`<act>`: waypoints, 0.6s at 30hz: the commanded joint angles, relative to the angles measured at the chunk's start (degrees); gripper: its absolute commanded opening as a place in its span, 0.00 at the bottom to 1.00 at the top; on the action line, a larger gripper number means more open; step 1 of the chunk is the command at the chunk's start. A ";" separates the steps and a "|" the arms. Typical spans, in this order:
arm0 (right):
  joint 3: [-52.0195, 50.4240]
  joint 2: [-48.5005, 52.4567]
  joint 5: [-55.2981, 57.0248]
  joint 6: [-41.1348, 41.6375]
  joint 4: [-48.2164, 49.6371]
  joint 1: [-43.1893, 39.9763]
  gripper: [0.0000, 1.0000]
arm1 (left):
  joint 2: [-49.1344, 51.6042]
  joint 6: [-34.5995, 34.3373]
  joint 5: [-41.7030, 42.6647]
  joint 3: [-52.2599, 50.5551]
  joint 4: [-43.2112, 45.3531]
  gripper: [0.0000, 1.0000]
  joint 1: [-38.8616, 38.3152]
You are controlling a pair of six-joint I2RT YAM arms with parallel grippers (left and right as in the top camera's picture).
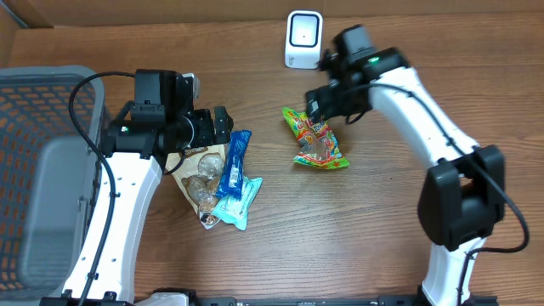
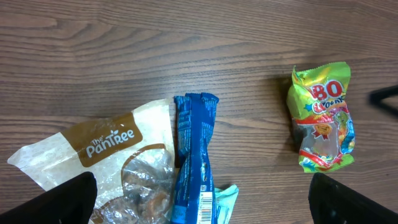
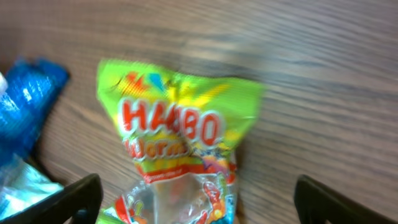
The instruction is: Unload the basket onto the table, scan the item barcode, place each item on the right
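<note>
You've got a crinkly, glossy Haribo bag (image 1: 319, 143) flat on the wood-grain worktop (image 1: 357, 242); right end effector (image 3: 196, 193) spread wide over it, holding nothing; left end effector (image 2: 202, 199) wide too, empty

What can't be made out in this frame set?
Haribo bag: no barcode shows; right wrist view blurred, bottom edge cuts off its lower part.
Blue wrapper barcode: left wrist view, cut by bottom edge, too small to read.
Pantree pouch: left wrist view, lower part beyond bottom edge.

Brown wood-grain table (image 1: 365, 238) fills the view, evenly lit. Grey mesh basket (image 1: 38, 110) at 9 o'clock, tan strip (image 1: 7, 21) at 11 o'clock.
</note>
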 commanded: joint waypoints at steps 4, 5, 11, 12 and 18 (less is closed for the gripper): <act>0.33 0.35 15.13 -3.37 0.46 8.83 1.00 | 0.66 -0.35 -0.57 0.02 0.07 1.00 -0.02; 0.33 0.79 16.46 -3.34 0.63 10.08 1.00 | 0.66 -0.35 -0.55 0.02 0.07 1.00 -0.02; -0.07 3.48 21.24 -3.39 4.09 13.55 1.00 | 0.66 -0.35 -0.55 0.02 0.07 1.00 -0.02; -0.09 3.87 21.46 -3.43 4.59 13.75 1.00 | 0.66 -0.35 -0.55 0.02 0.07 1.00 -0.02; -0.50 6.69 22.77 -4.42 3.91 14.78 0.91 | 0.66 -0.35 -0.55 0.02 0.07 1.00 -0.02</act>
